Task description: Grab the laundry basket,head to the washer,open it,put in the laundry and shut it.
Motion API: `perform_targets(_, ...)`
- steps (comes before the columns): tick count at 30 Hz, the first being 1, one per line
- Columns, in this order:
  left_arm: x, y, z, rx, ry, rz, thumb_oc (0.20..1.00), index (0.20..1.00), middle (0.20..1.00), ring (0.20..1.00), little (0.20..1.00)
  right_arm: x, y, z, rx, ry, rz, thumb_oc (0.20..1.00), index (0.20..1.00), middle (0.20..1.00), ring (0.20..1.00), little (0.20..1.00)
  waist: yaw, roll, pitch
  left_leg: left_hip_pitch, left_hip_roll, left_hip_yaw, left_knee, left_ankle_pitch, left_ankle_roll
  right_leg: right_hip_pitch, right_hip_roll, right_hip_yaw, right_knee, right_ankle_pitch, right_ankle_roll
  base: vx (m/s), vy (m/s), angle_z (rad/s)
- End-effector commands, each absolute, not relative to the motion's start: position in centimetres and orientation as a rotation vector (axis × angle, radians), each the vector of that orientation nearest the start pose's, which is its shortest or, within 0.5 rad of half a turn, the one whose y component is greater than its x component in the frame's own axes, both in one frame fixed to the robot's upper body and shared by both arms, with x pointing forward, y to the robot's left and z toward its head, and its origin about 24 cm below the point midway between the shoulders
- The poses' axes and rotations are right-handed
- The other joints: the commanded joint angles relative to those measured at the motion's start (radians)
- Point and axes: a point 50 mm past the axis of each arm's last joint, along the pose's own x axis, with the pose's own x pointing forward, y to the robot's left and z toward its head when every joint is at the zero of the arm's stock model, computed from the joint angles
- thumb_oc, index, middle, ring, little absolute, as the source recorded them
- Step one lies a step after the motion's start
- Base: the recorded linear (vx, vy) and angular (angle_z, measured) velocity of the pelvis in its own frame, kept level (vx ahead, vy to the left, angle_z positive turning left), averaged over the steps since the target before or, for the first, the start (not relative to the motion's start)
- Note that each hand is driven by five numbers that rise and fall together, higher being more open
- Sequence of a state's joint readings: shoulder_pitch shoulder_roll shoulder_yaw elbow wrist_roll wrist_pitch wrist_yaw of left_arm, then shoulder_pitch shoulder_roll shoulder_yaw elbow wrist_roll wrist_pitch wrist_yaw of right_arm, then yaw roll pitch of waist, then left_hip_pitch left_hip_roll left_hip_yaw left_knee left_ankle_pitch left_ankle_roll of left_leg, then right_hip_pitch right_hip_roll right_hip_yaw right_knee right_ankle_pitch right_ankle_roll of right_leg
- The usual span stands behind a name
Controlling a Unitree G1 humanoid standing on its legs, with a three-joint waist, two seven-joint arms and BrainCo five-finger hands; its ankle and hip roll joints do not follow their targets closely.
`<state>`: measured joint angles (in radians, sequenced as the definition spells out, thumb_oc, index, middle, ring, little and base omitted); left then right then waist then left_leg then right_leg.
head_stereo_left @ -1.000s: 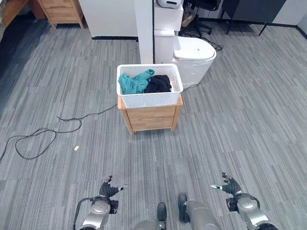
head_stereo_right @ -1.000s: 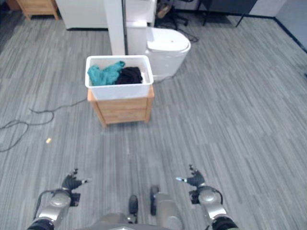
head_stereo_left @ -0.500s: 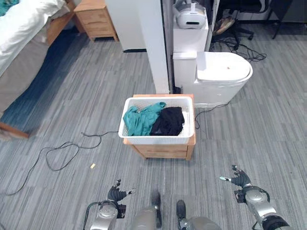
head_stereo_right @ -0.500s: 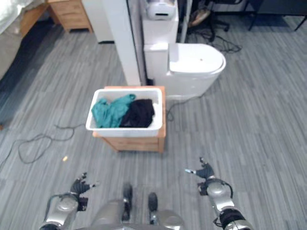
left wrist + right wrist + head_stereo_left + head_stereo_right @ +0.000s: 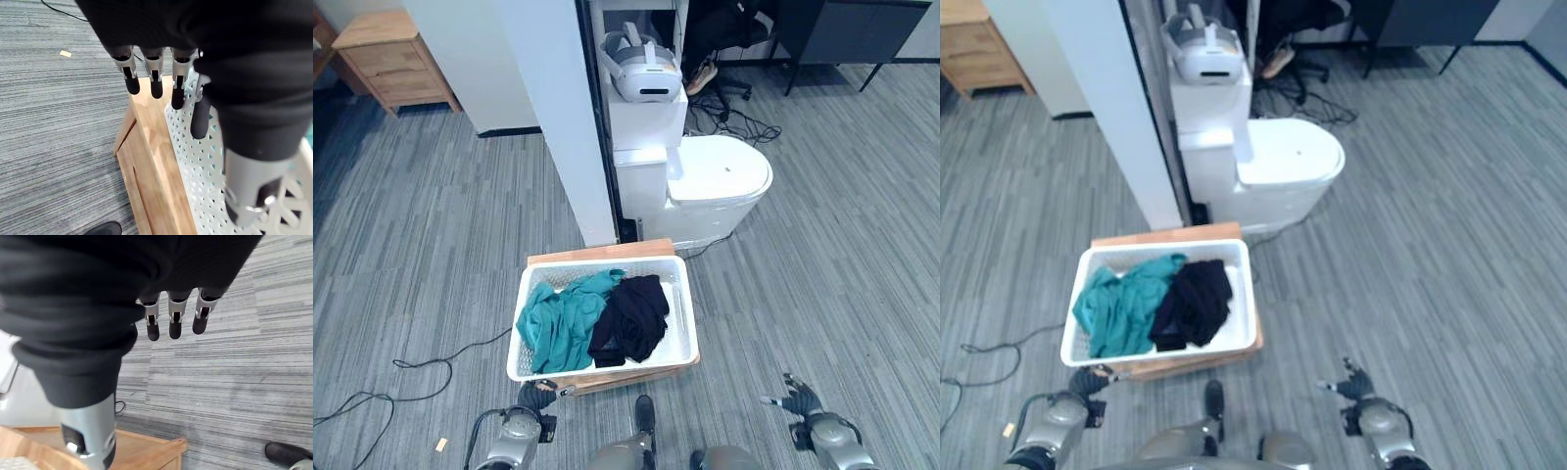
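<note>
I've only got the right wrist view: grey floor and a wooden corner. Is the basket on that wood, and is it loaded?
Observer: Yes. The white laundry basket sits on a small wooden stand, with a teal garment and a black garment inside.
Operator: Where's the left hand?
Observer: The left hand hangs open at the basket's near left corner, fingers straight, not gripping the rim.
Operator: And behind the stand?
Observer: A white toilet with its rounded lid down stands just behind the stand.
</note>
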<state>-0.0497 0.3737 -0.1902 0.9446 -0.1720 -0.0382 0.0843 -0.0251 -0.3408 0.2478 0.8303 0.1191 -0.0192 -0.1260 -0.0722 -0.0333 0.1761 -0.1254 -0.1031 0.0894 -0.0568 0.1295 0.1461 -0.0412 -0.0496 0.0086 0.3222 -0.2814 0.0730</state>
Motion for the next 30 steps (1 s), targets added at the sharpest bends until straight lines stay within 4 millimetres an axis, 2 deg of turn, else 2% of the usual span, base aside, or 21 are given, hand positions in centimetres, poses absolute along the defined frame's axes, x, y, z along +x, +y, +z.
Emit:
perform_targets(1, 17.4, 27.6, -10.2, 0.354, 0.783, 0.185, 1.0, 1.0, 1.0, 1.0, 1.0, 19.7, -24.5, -9.5, -0.399, 0.709, -0.085, 1.0, 1.0, 1.0, 1.0, 1.0, 0.026, -0.014, -0.006, 0.028, 0.084, 0.02, 0.095, -0.154, -0.141, -0.02, 0.03, 0.038, -0.137, 0.157, 0.038, 0.06, 0.011, 0.16)
perform_targets(3, 17.4, 27.6, -10.2, 0.354, 0.783, 0.185, 1.0, 1.0, 1.0, 1.0, 1.0, 19.7, -24.5, -9.5, -0.399, 0.709, -0.085, 1.0, 1.0, 1.0, 1.0, 1.0, 0.026, -0.014, -0.004, 0.031, 0.084, 0.02, 0.094, -0.154, -0.141, -0.018, 0.03, 0.038, -0.138, 0.157, 0.038, 0.01, -0.02, 0.22)
perform_targets(5, 17.0, 27.5, -10.5, 0.348, 0.798, 0.185, 1.0, 1.0, 1.0, 1.0, 1.0, 19.7, -24.4, -9.6, -0.407, 0.71, -0.076, 1.0, 1.0, 1.0, 1.0, 1.0, 0.037, -0.016, -0.004, 0.052, 0.078, 0.02, 0.073, -0.147, -0.146, 0.011, 0.039, -0.002, -0.195, 0.155, 0.022, -0.02, -0.095, 0.09)
perform_targets(8, 16.7, 27.1, -10.6, 0.334, 0.794, 0.175, 1.0, 1.0, 1.0, 1.0, 1.0, 19.7, -24.5, -9.4, -0.407, 0.697, -0.082, 1.0, 1.0, 1.0, 1.0, 1.0, 0.038, -0.02, -0.006, 0.046, 0.074, 0.009, 0.075, -0.132, -0.158, 0.041, 0.053, 0.022, -0.252, 0.151, 0.007, -0.01, -0.109, 0.05)
perform_targets(10, 16.9, 26.9, -10.5, 0.324, 0.787, 0.171, 1.0, 1.0, 1.0, 1.0, 1.0, 19.9, -24.8, -9.0, -0.409, 0.679, -0.094, 1.0, 1.0, 1.0, 1.0, 1.0, 0.043, -0.019, 0.002, 0.016, 0.074, 0.001, 0.097, -0.118, -0.173, 0.051, 0.051, 0.012, -0.279, 0.155, -0.003, -0.05, -0.074, 0.6)
perform_targets(13, 16.8, 26.7, -10.6, 0.322, 0.791, 0.158, 1.0, 1.0, 1.0, 1.0, 1.0, 20.3, -25.2, -8.6, -0.416, 0.66, -0.103, 1.0, 1.0, 1.0, 1.0, 1.0, 0.048, -0.018, 0.011, -0.012, 0.071, -0.017, 0.136, -0.126, -0.186, 0.057, 0.042, -0.014, -0.297, 0.164, -0.008, -0.07, -0.007, 0.64)
perform_targets(14, 16.8, 26.4, -10.7, 0.324, 0.792, 0.149, 1.0, 1.0, 1.0, 1.0, 1.0, 20.6, -25.2, -8.2, -0.423, 0.643, -0.104, 1.0, 1.0, 1.0, 1.0, 1.0, 0.046, -0.024, 0.012, -0.01, 0.076, -0.029, 0.162, -0.147, -0.192, 0.061, 0.024, -0.034, -0.306, 0.171, -0.005, -0.06, 0.198, 0.63)
perform_targets(15, 17.3, 26.5, -10.3, 0.33, 0.767, 0.16, 1.0, 1.0, 1.0, 1.0, 1.0, 21.4, -24.9, -7.7, -0.405, 0.609, -0.103, 1.0, 1.0, 1.0, 1.0, 1.0, 0.046, -0.031, 0.007, -0.008, 0.115, -0.054, 0.169, -0.148, -0.205, 0.056, -0.003, -0.048, -0.318, 0.181, 0.011, -0.04, 0.192, 0.11)
perform_targets(16, 17.3, 26.5, -10.3, 0.33, 0.767, 0.16, 1.0, 1.0, 1.0, 1.0, 1.0, 21.4, -24.9, -7.7, -0.405, 0.609, -0.103, 1.0, 1.0, 1.0, 1.0, 1.0, 0.046, -0.031, 0.007, -0.007, 0.115, -0.054, 0.169, -0.148, -0.205, 0.057, -0.003, -0.049, -0.318, 0.181, 0.011, 0.0, 0.186, 0.21)
perform_targets(18, 17.9, 26.9, -9.8, 0.332, 0.741, 0.18, 1.0, 1.0, 1.0, 1.0, 1.0, 21.8, -24.9, -7.3, -0.401, 0.59, -0.108, 1.0, 1.0, 1.0, 1.0, 1.0, 0.051, -0.019, 0.0, -0.009, 0.151, -0.077, 0.123, -0.137, -0.209, 0.054, -0.015, -0.057, -0.309, 0.165, 0.014, 0.07, 0.175, 0.34)
perform_targets(21, 18.3, 27.3, -9.4, 0.357, 0.722, 0.182, 1.0, 1.0, 1.0, 1.0, 1.0, 22.0, -24.7, -7.0, -0.399, 0.568, -0.107, 1.0, 1.0, 1.0, 1.0, 1.0, 0.046, -0.011, -0.009, 0.012, 0.148, -0.09, 0.092, -0.137, -0.207, 0.062, -0.026, -0.061, -0.306, 0.156, 0.022, 0.1, 0.19, 0.02)
perform_targets(23, 18.8, 27.6, -8.8, 0.379, 0.699, 0.185, 1.0, 1.0, 1.0, 1.0, 1.0, 22.5, -24.4, -6.5, -0.405, 0.544, -0.107, 1.0, 1.0, 1.0, 1.0, 1.0, 0.04, -0.011, -0.011, 0.012, 0.129, -0.092, 0.093, -0.148, -0.198, 0.046, -0.044, -0.046, -0.289, 0.162, 0.033, 0.1, 0.241, -0.17)
perform_targets(26, 19.8, 27.9, -7.9, 0.393, 0.651, 0.193, 1.0, 1.0, 1.0, 1.0, 1.0, 23.1, -24.0, -6.2, -0.429, 0.527, -0.099, 1.0, 1.0, 1.0, 1.0, 1.0, 0.041, -0.014, -0.008, 0.011, 0.118, -0.076, 0.097, -0.157, -0.189, 0.026, -0.06, -0.033, -0.274, 0.169, 0.044, 0.04, 0.187, -0.21)
perform_targets(28, 21.4, 28.4, -6.4, 0.417, 0.587, 0.218, 1.0, 1.0, 1.0, 1.0, 1.0, 24.0, -23.2, -5.9, -0.455, 0.51, -0.088, 1.0, 1.0, 1.0, 1.0, 1.0, 0.046, -0.021, -0.003, 0.001, 0.106, -0.048, 0.107, -0.17, -0.175, 0.002, -0.076, -0.011, -0.268, 0.189, 0.056, 0.0, 0.173, -0.21)
perform_targets(30, 21.8, 28.6, -6.1, 0.425, 0.572, 0.227, 1.0, 1.0, 1.0, 1.0, 1.0, 24.3, -22.9, -5.8, -0.458, 0.505, -0.083, 1.0, 1.0, 1.0, 1.0, 1.0, 0.048, -0.022, -0.005, -0.001, 0.104, -0.037, 0.108, -0.173, -0.171, -0.005, -0.081, -0.003, -0.27, 0.197, 0.061, 0.03, 0.091, -0.4)
